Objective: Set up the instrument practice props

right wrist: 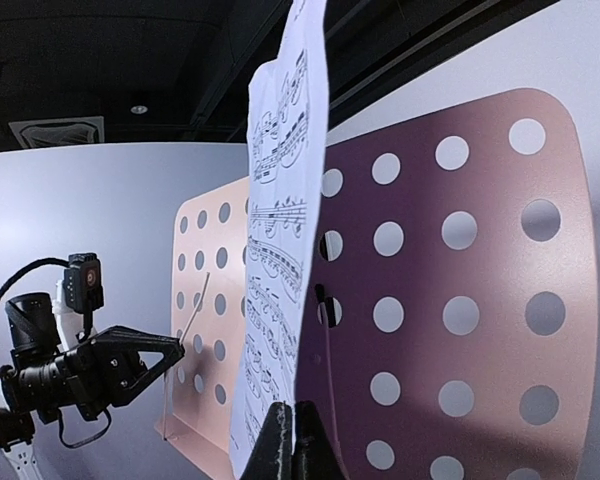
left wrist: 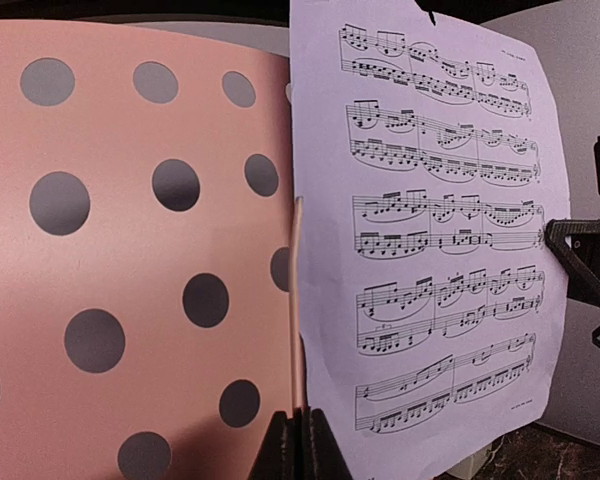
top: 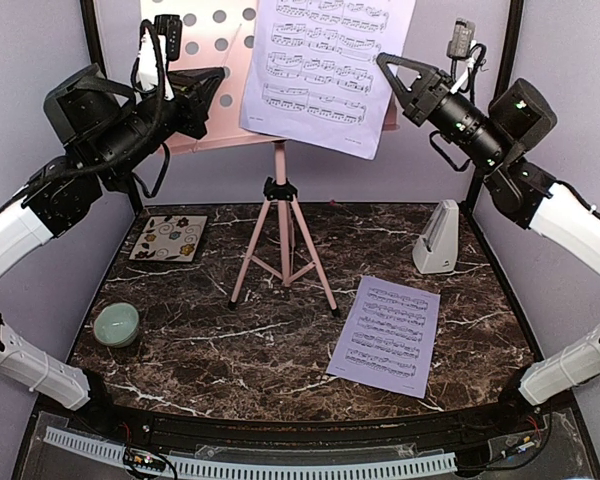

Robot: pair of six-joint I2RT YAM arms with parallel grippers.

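The pink perforated music stand (top: pixel 280 215) stands on its tripod at the middle back of the table. One sheet-music page (top: pixel 325 70) hangs upright in front of its desk (left wrist: pixel 120 250). My right gripper (top: pixel 382 60) is shut on that page's right edge, and the page (right wrist: pixel 280 250) rises from the closed right gripper (right wrist: pixel 295 425). My left gripper (top: pixel 220 75) is shut on the stand's thin pink page-holder wire (left wrist: pixel 298 300), seen at the closed left gripper (left wrist: pixel 300 440). A second page (top: pixel 385 335) lies flat at front right. The white-grey metronome (top: pixel 438 240) stands at back right.
A floral coaster (top: pixel 170 238) lies at back left and a pale green bowl (top: pixel 115 323) sits at front left. The tripod legs spread over the table's middle. Purple walls close in the back and sides.
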